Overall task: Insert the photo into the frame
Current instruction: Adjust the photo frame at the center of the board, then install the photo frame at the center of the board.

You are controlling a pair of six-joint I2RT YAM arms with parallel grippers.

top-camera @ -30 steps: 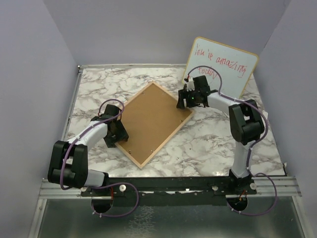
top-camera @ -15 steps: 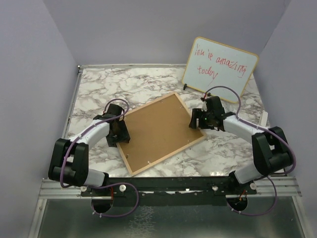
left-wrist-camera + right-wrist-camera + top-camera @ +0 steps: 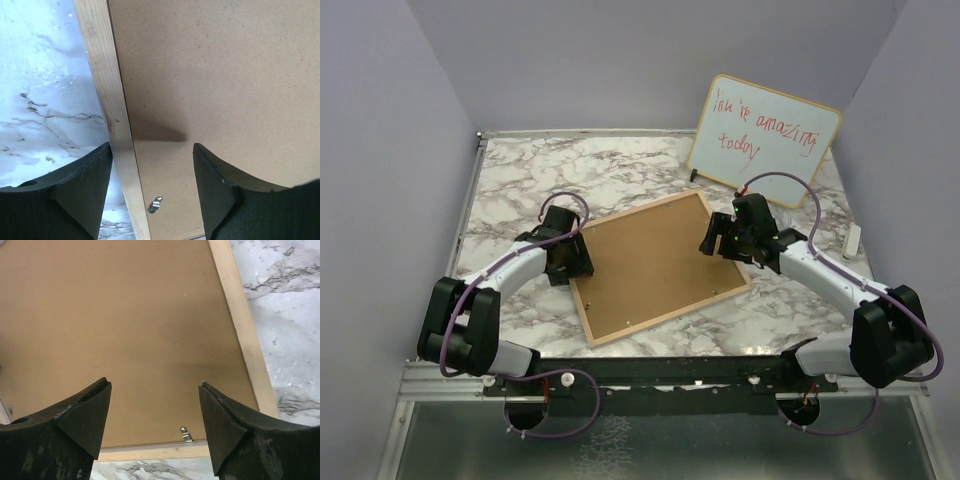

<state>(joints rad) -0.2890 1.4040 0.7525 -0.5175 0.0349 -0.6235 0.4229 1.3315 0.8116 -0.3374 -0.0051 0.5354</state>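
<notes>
1. You have the thin-railed rectangular light-wood frame (image 3: 669, 316) lying flat, back side up, at the middle of the white-and-grey marble table (image 3: 620, 165). It is turned askew to the table edges.
2. A plain brown rectangular backing board (image 3: 655, 265) fills the frame inside the rails. A small metal clip (image 3: 156, 204) sits on the board just beside the rail.
3. The photo is not in sight in any view, and you cannot tell whether it lies under the board.
4. Left gripper (image 3: 151, 146): at the frame's left rail. Jaws spread, one black finger over the marble edge of the rail and the other over the board. Nothing is pinched between them. Whether the fingertips touch the wood, you cannot tell.
5. Right gripper (image 3: 154, 383): at the frame's right side, near a corner. Jaws spread wide, both fingers over the brown board, grasping nothing. The rail runs off to one side of them.
6. A wood-rimmed whiteboard with red handwriting (image 3: 765, 140) stands propped at the far right of the table, apart from the frame and behind the right arm
</notes>
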